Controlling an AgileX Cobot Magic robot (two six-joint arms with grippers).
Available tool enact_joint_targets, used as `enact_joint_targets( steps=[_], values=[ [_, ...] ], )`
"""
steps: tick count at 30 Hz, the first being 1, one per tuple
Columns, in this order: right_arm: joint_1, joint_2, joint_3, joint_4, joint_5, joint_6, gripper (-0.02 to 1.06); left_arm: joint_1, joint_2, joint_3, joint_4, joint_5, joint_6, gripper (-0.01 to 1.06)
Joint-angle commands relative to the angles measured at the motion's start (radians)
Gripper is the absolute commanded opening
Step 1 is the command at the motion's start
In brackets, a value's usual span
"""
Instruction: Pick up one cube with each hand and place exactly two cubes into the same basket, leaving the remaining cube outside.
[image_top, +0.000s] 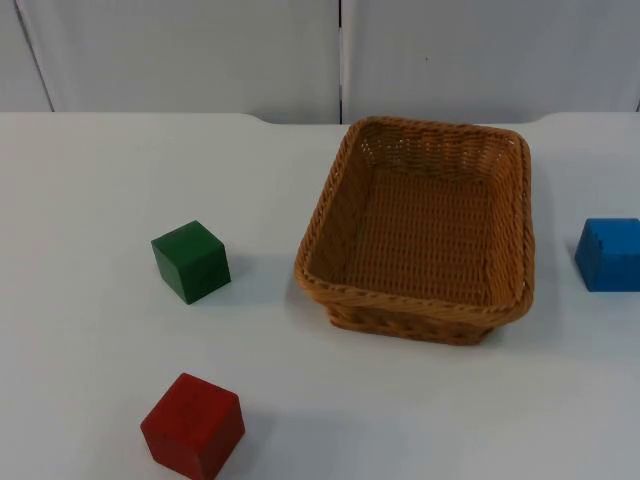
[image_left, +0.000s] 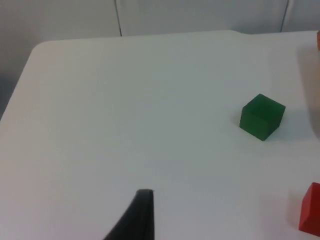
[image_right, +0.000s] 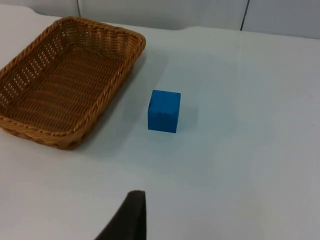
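Observation:
An empty woven brown basket (image_top: 520, 225) stands right of the table's middle. A green cube (image_top: 190, 261) sits to its left, and a red cube (image_top: 193, 425) lies nearer the front edge. A blue cube (image_top: 609, 254) rests right of the basket. The left wrist view has my left gripper (image_left: 137, 220) high over bare table, far from the green cube (image_left: 262, 117) and the red cube (image_left: 311, 215). In the right wrist view my right gripper (image_right: 130, 217) hangs well short of the blue cube (image_right: 164, 111), which sits beside the basket (image_right: 35, 134).
The white table top (image_top: 90, 180) ends at the grey partition wall (image_top: 200, 50) behind the basket. Open table lies between the cubes and around the basket. The blue cube is close to the right edge of the top view.

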Motion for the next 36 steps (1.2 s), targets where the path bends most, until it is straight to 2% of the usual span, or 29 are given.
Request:
enact_joint_targets(
  steps=[1,18,28,36],
  values=[
    [-0.006,0.013,-0.012,0.001,-0.020,-0.009,1.05,0.002,0.014,-0.006,-0.017,-0.021,-0.005,1.05],
    [-0.006,0.016,-0.040,0.001,-0.080,-0.009,1.05,0.002,0.151,-0.006,-0.075,-0.148,-0.003,1.05],
    [-0.006,0.016,-0.040,0.001,-0.126,-0.009,1.05,0.002,0.204,-0.006,-0.094,-0.195,-0.003,1.05],
    [-0.006,0.070,-0.057,0.001,-0.142,-0.009,1.05,0.002,0.246,-0.058,-0.101,-0.228,0.001,1.05]
  ],
)
